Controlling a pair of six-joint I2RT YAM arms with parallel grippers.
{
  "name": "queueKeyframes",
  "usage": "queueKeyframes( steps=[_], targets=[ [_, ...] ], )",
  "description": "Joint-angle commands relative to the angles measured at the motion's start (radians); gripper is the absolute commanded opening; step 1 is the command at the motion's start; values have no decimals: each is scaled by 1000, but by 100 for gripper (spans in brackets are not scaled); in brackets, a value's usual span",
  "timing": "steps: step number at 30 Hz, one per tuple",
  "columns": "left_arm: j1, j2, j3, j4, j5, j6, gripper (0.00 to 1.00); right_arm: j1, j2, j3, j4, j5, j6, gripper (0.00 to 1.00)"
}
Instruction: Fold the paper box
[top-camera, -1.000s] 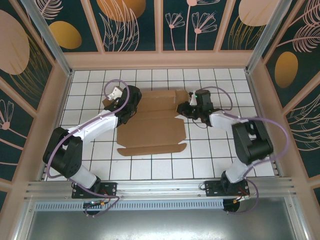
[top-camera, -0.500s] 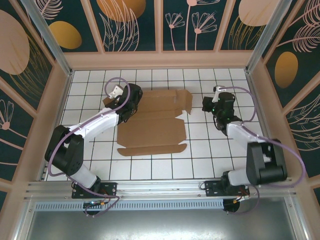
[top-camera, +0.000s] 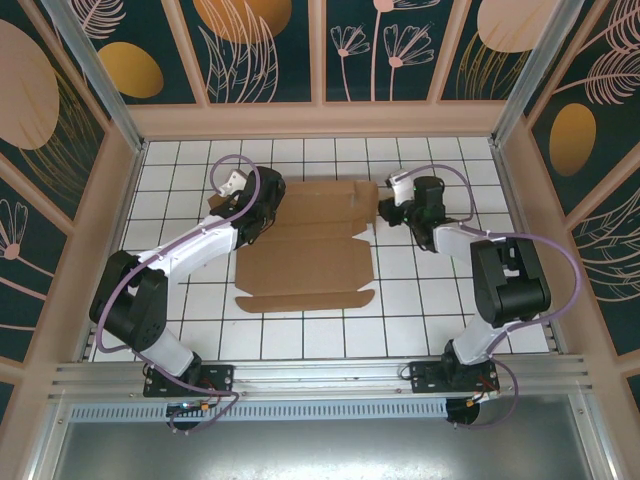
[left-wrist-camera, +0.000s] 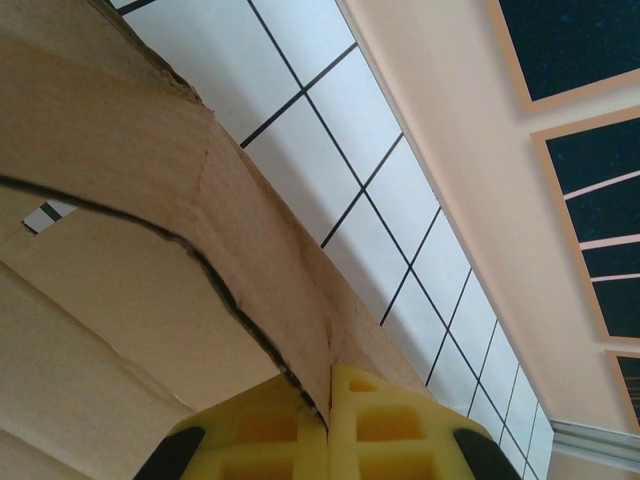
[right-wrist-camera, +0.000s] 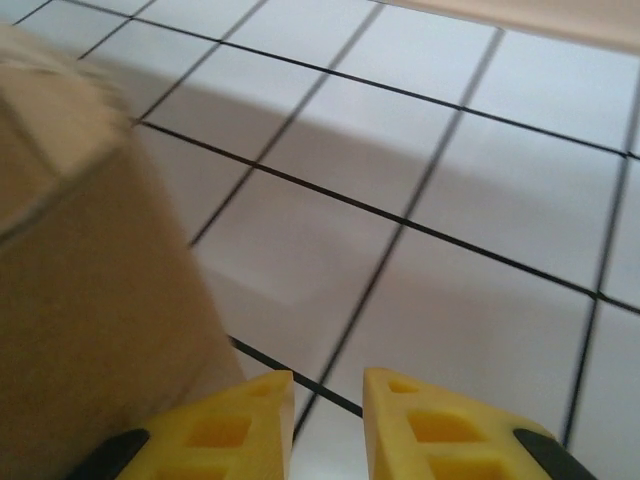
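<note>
The paper box lies as a flat brown cardboard sheet with flaps in the middle of the tiled table. My left gripper is at its left edge. In the left wrist view that gripper is shut on a raised flap of the paper box, the cardboard pinched between the yellow fingers. My right gripper hovers just off the sheet's far right corner. Its yellow jaws stand slightly apart with only tile between them, and the paper box is blurred at their left.
The white tiled table is enclosed by beige walls at the back and both sides. An aluminium rail runs along the near edge by the arm bases. Bare tiles lie in front of and to the right of the sheet.
The right arm pulled away to the right, then came back to the sheet's far right corner, its jaws now a little parted. The left gripper stayed clamped on the flap.
</note>
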Motion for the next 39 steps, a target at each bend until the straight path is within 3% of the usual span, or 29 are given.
queueKeyframes(
  steps=[1,5,18,31,39],
  targets=[
    [1,4,-22,-48,36,36,0,37,13,28,10,-65,-103,26],
    [1,4,-20,-43,39,41,0,70,-6,24,8,-113,-141,26],
    [1,-7,-60,-4,60,50,0,167,-60,-1,-28,-69,-174,28],
    [1,-35,-110,17,62,57,0,165,-105,-44,-104,-242,-238,21],
    [0,-45,-112,15,47,74,0,155,-109,-42,-139,-352,-273,32]
  ],
)
